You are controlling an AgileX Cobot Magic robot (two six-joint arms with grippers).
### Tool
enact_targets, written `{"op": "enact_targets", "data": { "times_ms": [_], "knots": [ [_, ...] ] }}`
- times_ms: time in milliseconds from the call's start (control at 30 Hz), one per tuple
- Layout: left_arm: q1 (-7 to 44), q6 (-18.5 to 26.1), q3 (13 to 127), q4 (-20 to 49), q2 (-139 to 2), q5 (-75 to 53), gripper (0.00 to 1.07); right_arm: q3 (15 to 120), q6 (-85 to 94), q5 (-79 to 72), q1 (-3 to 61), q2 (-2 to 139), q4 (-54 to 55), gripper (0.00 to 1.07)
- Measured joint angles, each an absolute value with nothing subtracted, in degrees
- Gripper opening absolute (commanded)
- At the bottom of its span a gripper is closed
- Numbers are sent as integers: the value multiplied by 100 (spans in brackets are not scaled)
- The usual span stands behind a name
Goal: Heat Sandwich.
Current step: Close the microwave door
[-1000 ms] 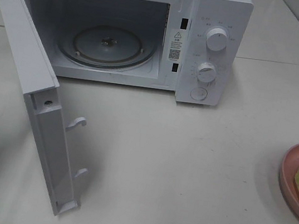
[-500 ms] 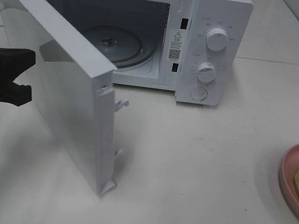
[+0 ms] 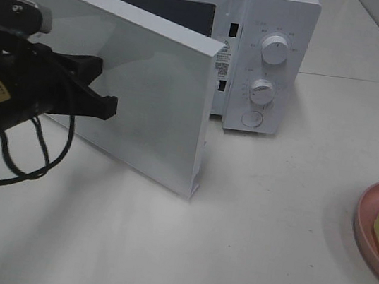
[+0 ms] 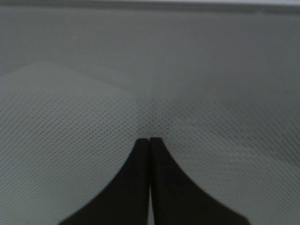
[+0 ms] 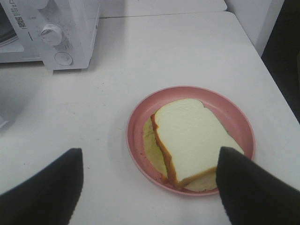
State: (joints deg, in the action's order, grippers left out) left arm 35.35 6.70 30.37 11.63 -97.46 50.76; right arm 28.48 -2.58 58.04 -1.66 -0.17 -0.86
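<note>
A white-bread sandwich [image 5: 190,140] with tan crust lies on a round pink plate [image 5: 234,115] beneath the wide-open, empty right gripper [image 5: 149,180]; the clenched black left gripper [image 4: 149,140] presses the white microwave's half-shut door [image 3: 146,100].

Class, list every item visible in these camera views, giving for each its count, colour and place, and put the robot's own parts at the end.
microwave: one, white, at the back of the table.
microwave door: one, white, partly swung toward closed.
dials: two, white, on the microwave's panel, with a round button below.
table: one, white.
plate: one, pink, on the table to the microwave's right.
sandwich: one, white bread, tan crust, on the plate.
left gripper: one, black, shut, tips against the door.
right gripper: one, black, open, above the plate.
</note>
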Motion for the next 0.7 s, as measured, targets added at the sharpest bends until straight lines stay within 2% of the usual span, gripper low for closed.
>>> {"op": "enact_targets", "data": {
  "times_ms": [100, 233, 700],
  "knots": [
    [3655, 791, 3272, 1381, -9941, 5076, 0, 2848, -258, 5804, -166, -17, -86, 76],
    [3879, 1157, 3942, 2017, -10439, 5025, 0, 2848, -258, 5804, -166, -17, -86, 76],
    [3936, 1650, 5369, 2670, -11196, 4400, 0, 2848, -258, 5804, -166, -17, -86, 76]
  ]
}}
